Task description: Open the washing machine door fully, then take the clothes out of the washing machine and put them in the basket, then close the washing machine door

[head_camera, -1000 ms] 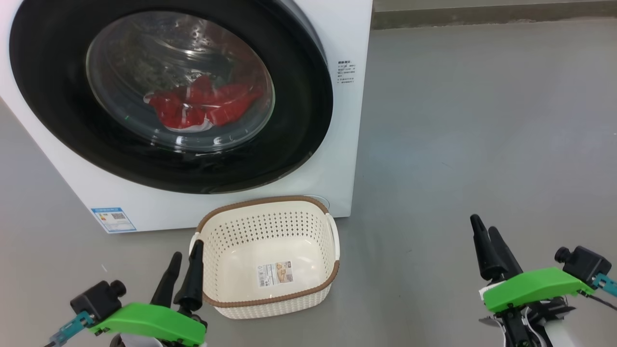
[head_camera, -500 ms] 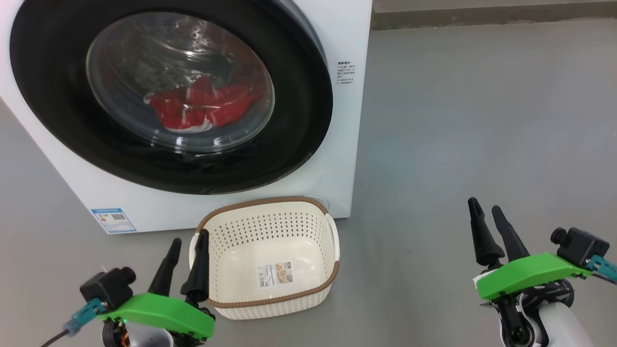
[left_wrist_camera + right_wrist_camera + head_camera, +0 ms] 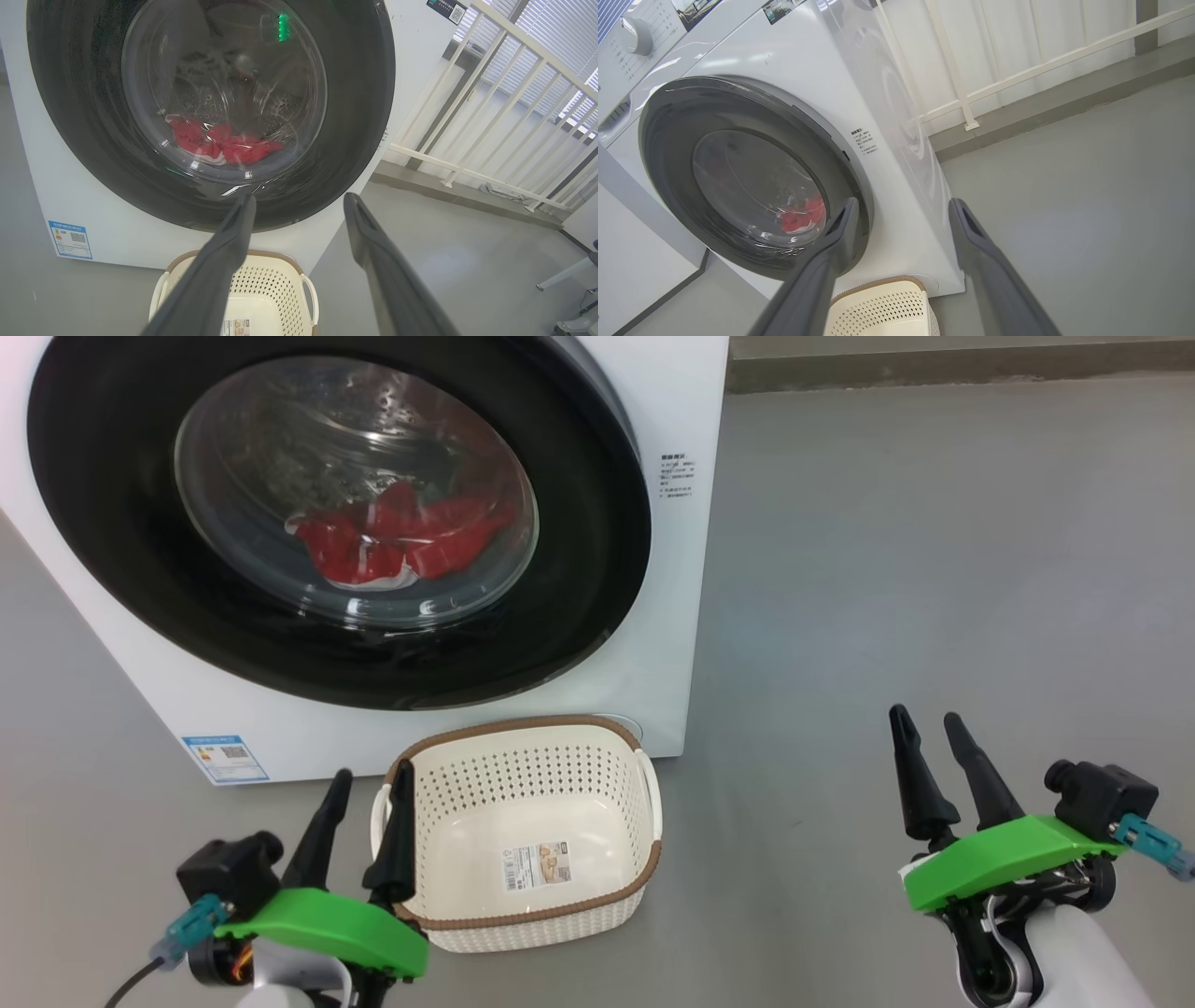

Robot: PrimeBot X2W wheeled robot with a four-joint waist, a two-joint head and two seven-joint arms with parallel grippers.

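**Both pincers open and empty, door shut, clothes in the drum**

The left gripper (image 3: 372,773) sits at the lower left of the head view with its two dark fingers spread apart and nothing between them. Its inner finger (image 3: 397,840) overlaps the left handle and brown rim of the basket (image 3: 523,770) in that view; whether it touches the plastic cannot be told. In the left wrist view the same gripper (image 3: 300,198) points at the lower part of the washing machine door (image 3: 364,116), with the basket (image 3: 261,280) showing below and between the fingers.

The right gripper (image 3: 924,717) hangs at the lower right, fingers likewise parted and empty, over bare grey floor (image 3: 934,569) and well apart from the basket. In the right wrist view this gripper (image 3: 903,201) frames the machine's front right corner, with the basket (image 3: 882,308) at the bottom edge.

The basket stands upright on the floor just in front of the washing machine (image 3: 695,616), near its lower right corner. It is empty apart from a barcode sticker (image 3: 535,864) on its bottom.

The washing machine door (image 3: 579,569) lies closed against the machine's front, its glossy black rim ringing the clear glass window. Through the glass the clothes (image 3: 401,546), red with a little white at the lower edge, lie in a heap low in the drum; they show also in the left wrist view (image 3: 224,145) and the right wrist view (image 3: 803,217).

A small blue label (image 3: 224,758) sits at the machine's lower left corner. A white railing (image 3: 467,93) stands behind the machine's right side, and a control knob (image 3: 637,35) is at its top.
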